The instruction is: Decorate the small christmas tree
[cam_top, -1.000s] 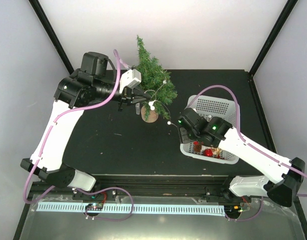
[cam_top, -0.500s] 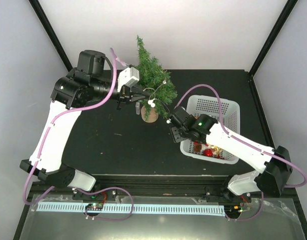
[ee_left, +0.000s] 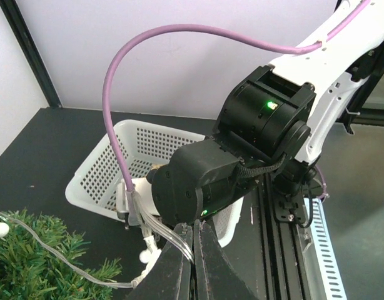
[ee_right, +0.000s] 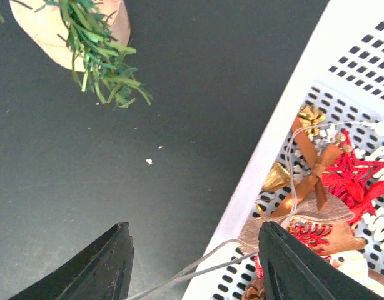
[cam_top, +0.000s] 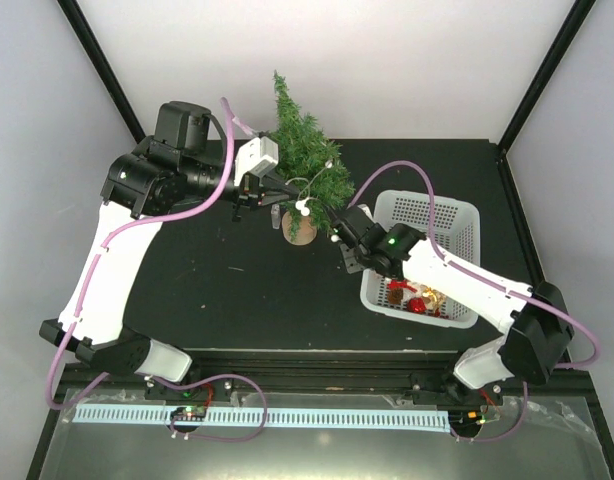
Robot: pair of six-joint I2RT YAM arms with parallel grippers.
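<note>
While the tree point(cam_top: 305, 150) stands upright at the far middle of the table point(cam_top: 217, 270), it shows as a small green fir with bristly branches, a pointed tip and a round pale-brown pot point(cam_top: 300, 230), with a clear light string point(ee_left: 67, 265) with white bulbs draped on its lower boughs. The left gripper point(ee_left: 194, 232) is pinched closed on that string just beside the tree. The right gripper point(ee_right: 195, 228) hangs with fingers spread apart, holding nothing, over the left rim of the basket point(cam_top: 427, 195) of red and gold ornaments point(ee_right: 342, 181).
</note>
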